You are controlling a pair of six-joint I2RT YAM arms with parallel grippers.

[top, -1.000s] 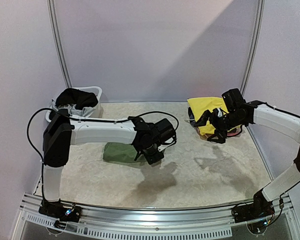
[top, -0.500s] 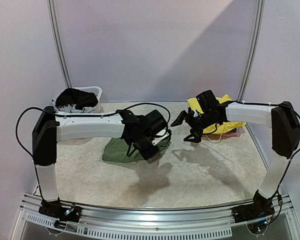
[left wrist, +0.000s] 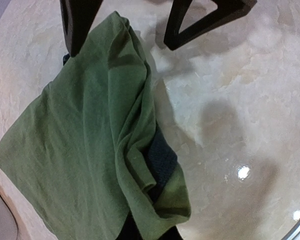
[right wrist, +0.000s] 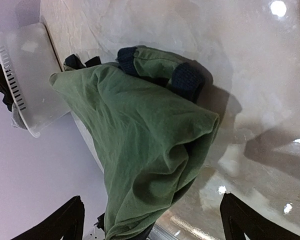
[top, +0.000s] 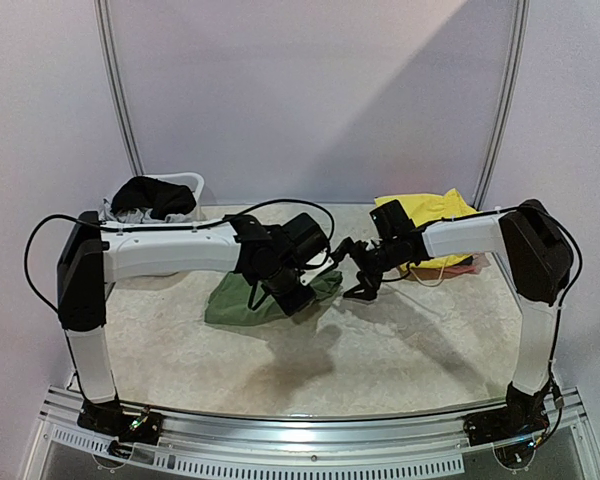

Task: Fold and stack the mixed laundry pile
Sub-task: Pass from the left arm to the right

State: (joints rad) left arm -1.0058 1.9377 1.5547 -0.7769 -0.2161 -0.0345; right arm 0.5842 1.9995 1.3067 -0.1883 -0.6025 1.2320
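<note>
On the pale marbled table (top: 410, 350) we pinch the olive-green T-shirt (left wrist: 80, 150) up in our left gripper (top: 292, 292) — so our right gripper (top: 352, 272), fingers spread wide, can take another edge.

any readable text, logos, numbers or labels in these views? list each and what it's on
No readable text in any view.
olive-green T-shirt: only plain fabric and navy trim show, no print visible.
yellow garment: no lettering visible.
white tub: no label visible.
</note>
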